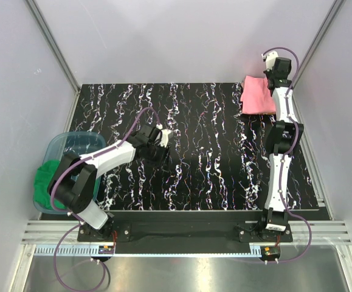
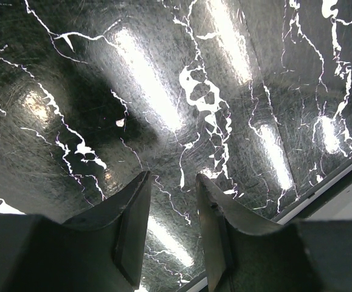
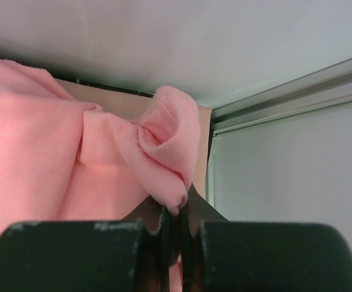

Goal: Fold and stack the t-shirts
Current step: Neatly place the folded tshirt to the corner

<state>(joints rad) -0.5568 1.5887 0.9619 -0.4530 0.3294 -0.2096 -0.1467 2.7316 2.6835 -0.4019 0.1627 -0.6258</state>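
black marbled table [image 1: 194,152], right pincer [image 3: 176,210] pinching pink t-shirt [image 1: 256,96] fold, left pincer [image 2: 172,176] released, hovering above it

Top view: fixed high above the near edge, looking down on the whole bench [image 1: 212,152]. Left wrist view: close over the bench, facing down past the left hand [image 2: 172,182]. Right wrist view: very close, facing the far right corner [image 3: 212,118] across the pink t-shirt [image 3: 36,158]. Top view shares that shirt and the bench marbling.
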